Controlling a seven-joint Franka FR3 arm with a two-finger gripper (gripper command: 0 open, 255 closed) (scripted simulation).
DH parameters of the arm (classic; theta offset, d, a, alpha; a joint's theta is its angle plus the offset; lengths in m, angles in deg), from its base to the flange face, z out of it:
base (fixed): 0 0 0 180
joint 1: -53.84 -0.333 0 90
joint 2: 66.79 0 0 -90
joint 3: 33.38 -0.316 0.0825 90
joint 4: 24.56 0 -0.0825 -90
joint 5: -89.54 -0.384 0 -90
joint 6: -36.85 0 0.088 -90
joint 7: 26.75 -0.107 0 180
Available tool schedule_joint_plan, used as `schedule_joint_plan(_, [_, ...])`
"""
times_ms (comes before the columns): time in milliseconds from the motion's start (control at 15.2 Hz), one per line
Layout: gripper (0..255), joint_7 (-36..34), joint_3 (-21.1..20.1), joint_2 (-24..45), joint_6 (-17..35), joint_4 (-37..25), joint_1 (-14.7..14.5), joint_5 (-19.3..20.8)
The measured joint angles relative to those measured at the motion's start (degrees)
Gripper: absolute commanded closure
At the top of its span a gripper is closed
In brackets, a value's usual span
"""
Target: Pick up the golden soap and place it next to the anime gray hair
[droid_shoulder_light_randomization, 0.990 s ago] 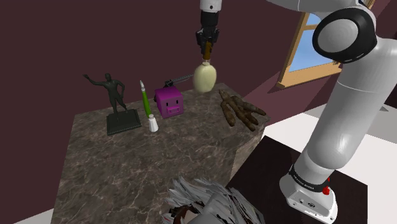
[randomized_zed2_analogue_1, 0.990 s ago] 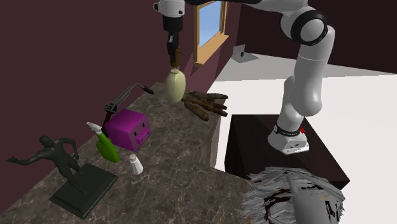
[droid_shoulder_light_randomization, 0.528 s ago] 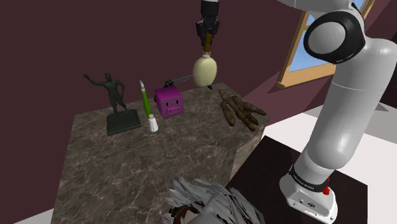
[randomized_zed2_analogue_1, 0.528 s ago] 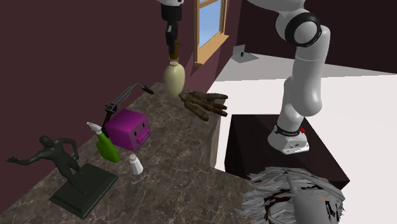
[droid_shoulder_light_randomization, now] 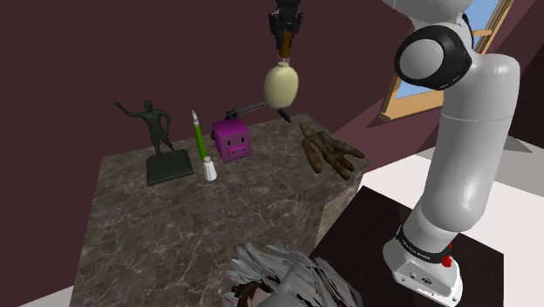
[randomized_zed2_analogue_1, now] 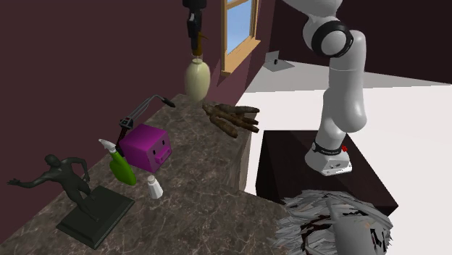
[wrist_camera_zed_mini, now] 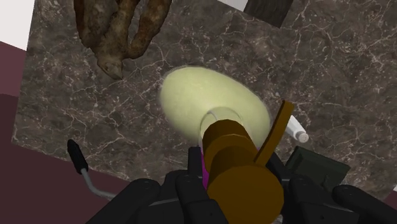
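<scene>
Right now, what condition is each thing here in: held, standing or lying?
soap: held by its brown pump, hanging above the table
hand: shut on the soap
statue: standing upright on the table
green bottle: standing
shaker: upright
cube: resting on the table
roots: lying flat
hair: at the table's near corner, apart from the soap
</scene>
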Motion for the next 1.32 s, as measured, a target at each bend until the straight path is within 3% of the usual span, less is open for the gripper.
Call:
schedule_joint_plan(198, [255, -0.1, 0.0, 4.3, -4.9, -9.1, -0.2, 0.1])
schedule_joint_plan(264, [255, -0.6, -0.2, 3.4, -4.8, -8.2, -0.6, 0.2])
schedule_joint_plan(462, [255, -3.3, -1.1, -3.7, -1.8, 2.0, -2.5, 0.4])
schedule_joint_plan(924, [255, -11.6, -4.5, -15.5, 2.4, 18.0, -7.2, 0.4])
schedule_joint_plan(1320, [255, -18.8, -8.3, -23.0, 3.7, 26.8, -10.5, -0.3])
